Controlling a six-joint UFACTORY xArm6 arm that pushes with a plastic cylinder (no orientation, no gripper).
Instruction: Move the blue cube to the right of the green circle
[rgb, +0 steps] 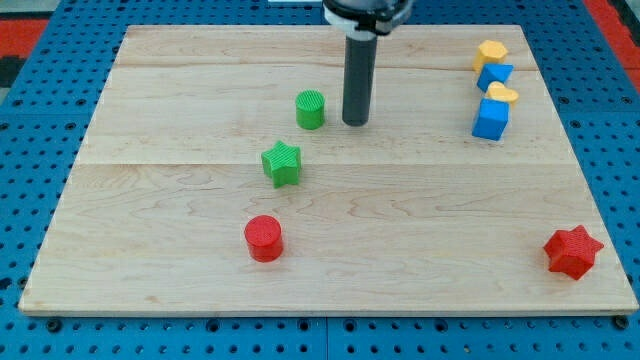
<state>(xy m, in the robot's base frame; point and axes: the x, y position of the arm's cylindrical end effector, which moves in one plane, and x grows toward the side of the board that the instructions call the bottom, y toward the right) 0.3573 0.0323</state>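
Observation:
The blue cube (490, 119) sits near the board's right edge, toward the view's top. The green circle (310, 109), a short cylinder, stands left of centre near the top. My tip (355, 123) rests on the board just to the right of the green circle, with a small gap between them. The blue cube is well to the right of my tip, apart from it.
Above the blue cube are a yellow heart-like block (501, 94), a second blue block (495, 73) and a yellow block (490, 51). A green star (282, 163) lies below the green circle. A red cylinder (264, 238) and a red star (572, 251) lie near the bottom.

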